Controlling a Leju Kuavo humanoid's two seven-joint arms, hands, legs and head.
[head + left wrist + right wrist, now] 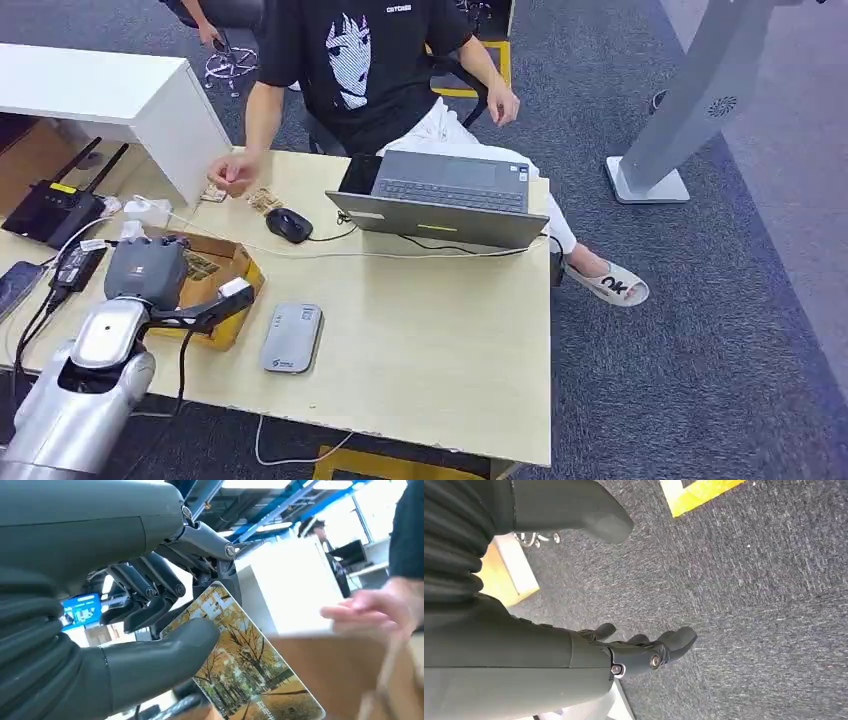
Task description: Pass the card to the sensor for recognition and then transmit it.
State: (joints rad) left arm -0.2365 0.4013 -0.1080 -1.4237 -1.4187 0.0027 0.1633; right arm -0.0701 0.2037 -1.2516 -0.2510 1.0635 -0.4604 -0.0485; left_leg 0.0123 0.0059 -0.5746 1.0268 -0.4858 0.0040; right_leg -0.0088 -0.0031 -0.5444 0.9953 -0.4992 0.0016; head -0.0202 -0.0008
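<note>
My left hand (170, 290) hovers over a cardboard box (232, 270) at the table's left side and holds a card. The left wrist view shows the card (240, 665), printed with yellow autumn trees, pinched between the thick thumb (165, 650) and the darker fingers (145, 592). In the head view the white-tipped wrist camera sticks out toward a grey card sensor (291, 338) lying flat on the table just to the right. My right hand (644, 652) hangs over grey carpet, fingers loosely spread, holding nothing.
A person in a black shirt sits across the table, one hand (232, 175) resting near small cards. A laptop (450, 200), a mouse (288, 225), a white cable, a router (55, 210) and a white box (110, 100) crowd the far side. The table (450, 350) ends at the right.
</note>
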